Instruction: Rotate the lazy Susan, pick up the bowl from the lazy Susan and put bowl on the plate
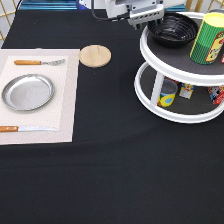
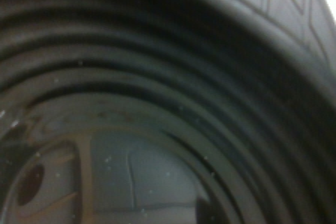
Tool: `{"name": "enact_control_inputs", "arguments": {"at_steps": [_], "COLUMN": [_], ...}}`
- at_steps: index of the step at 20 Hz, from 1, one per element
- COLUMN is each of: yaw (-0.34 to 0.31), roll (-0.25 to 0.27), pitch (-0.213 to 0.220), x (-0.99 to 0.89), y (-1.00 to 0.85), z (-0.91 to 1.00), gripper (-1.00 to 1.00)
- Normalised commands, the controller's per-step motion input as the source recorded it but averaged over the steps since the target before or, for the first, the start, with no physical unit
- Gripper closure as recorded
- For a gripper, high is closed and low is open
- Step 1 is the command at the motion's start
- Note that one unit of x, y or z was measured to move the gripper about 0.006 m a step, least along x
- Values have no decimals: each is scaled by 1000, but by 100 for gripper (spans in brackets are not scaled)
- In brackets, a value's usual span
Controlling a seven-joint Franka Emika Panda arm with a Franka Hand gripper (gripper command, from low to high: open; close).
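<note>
The glossy black bowl, ribbed inside, is seated upright on the top tier of the white two-tier lazy Susan at two o'clock. The shiny silver plate is laid at nine o'clock, well apart.

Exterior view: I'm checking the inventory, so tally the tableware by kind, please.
Round shiny silver metal plate: 1
Round glossy black ribbed bowl on the white two-tier lazy Susan, gripper at its rim: 1
Wooden-handled fork: 1
Wooden-handled knife: 1
Total: 4
</note>
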Motion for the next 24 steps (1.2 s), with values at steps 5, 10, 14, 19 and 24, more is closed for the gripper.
{"name": "enact_control_inputs", "arguments": {"at_steps": [5, 10, 14, 19, 24], "yaw": [0, -11, -45, -81, -104], "roll": [-9, 20, 48, 63, 0], "pitch": [-15, 0, 3, 8, -1], "x": [-80, -3, 59, 198, 357], "y": [2, -141, -344, -607, -661], "z": [110, 495, 879, 855, 355], "gripper": [100, 100, 100, 100, 100]}}
